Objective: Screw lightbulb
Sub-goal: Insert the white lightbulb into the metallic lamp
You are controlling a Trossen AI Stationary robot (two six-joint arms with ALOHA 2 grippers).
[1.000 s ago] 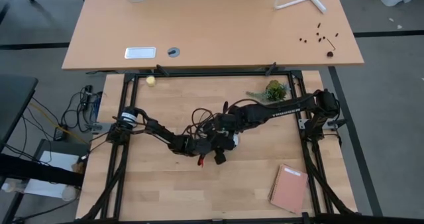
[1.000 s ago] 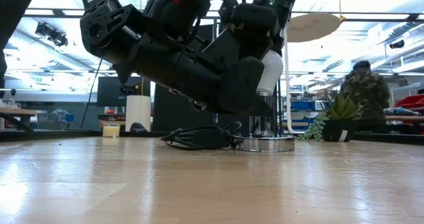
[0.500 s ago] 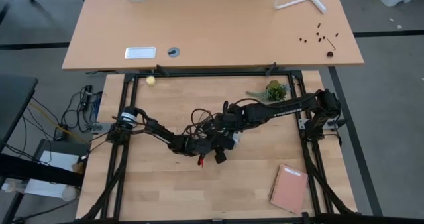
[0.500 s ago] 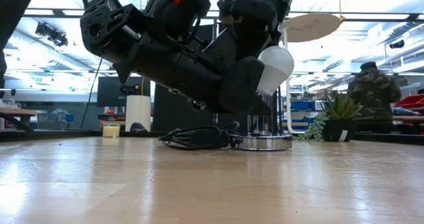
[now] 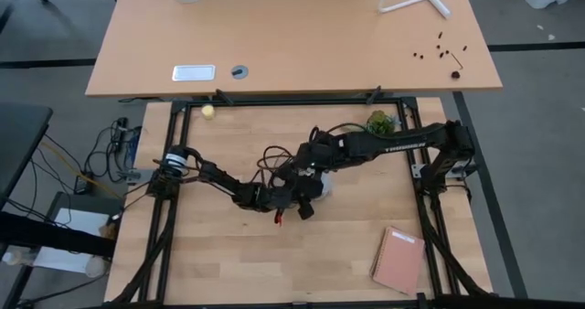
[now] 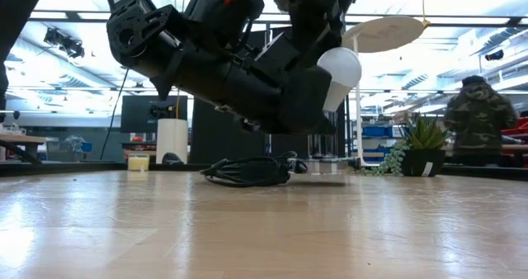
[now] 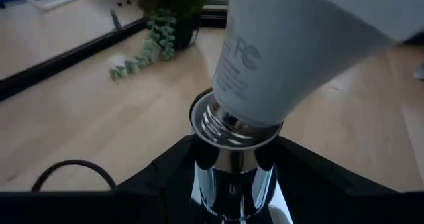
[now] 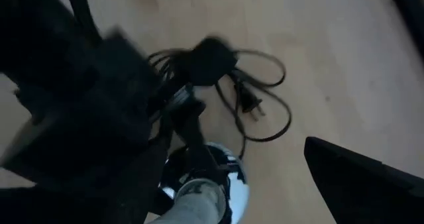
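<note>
White lightbulb [image 7: 298, 52] glass filled the left wrist view, with the bulb's threaded base entering the chrome socket [image 7: 232, 177] at a tilt. The left tool [image 5: 297, 207] was closed on the socket stem, one dark finger on each side of the chrome, and held it clear of the wooden tabletop [image 5: 219, 254]; in the low view the socket base was raised above the surface. The right tool [image 5: 311, 163] hung just above and beside the left tool, its fingers spread wide. Whether those fingers touched the lightbulb could not be determined. The lightbulb [image 6: 340, 73] projected outward from between the two tools. A coiled black cord [image 6: 247, 170] lay on the tabletop below the left tool. A small potted plant [image 5: 379, 123] stood behind the right arm, well apart from both tools.
</note>
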